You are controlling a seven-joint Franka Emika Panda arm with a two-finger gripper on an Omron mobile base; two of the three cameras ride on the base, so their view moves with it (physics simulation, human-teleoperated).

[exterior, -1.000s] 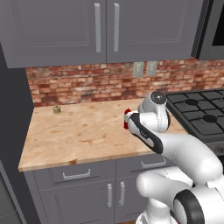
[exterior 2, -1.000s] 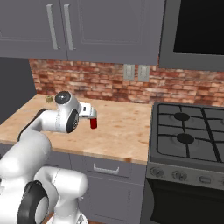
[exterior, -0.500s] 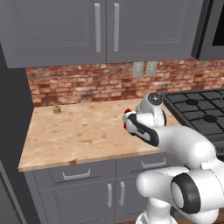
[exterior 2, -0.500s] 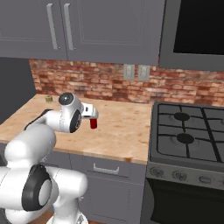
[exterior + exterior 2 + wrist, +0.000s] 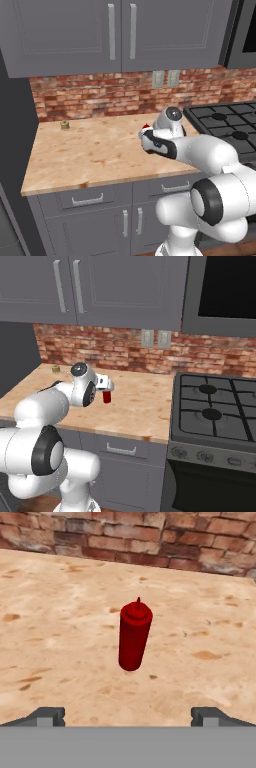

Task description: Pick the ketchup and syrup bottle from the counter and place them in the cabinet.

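Ketchup (image 5: 134, 641) is being approached as the first of the two pickups: the red bottle stands upright on the counter (image 5: 60, 637), centred ahead of the gripper (image 5: 128, 714), whose fingertips are spread wide with nothing between them. A forward reach is judged to be called for next, so that the bottle's body is brought between the jaws before they are closed. Transfer to the cabinet is not yet begun.

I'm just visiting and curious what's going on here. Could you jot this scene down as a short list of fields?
setting: kitchen counter below wall cabinets
target: ketchup, upright on the counter
gripper: open, ketchup ahead between the fingertips, not touching
small object: olive-coloured, far left by the brick wall
stove: right of the counter
held: nothing
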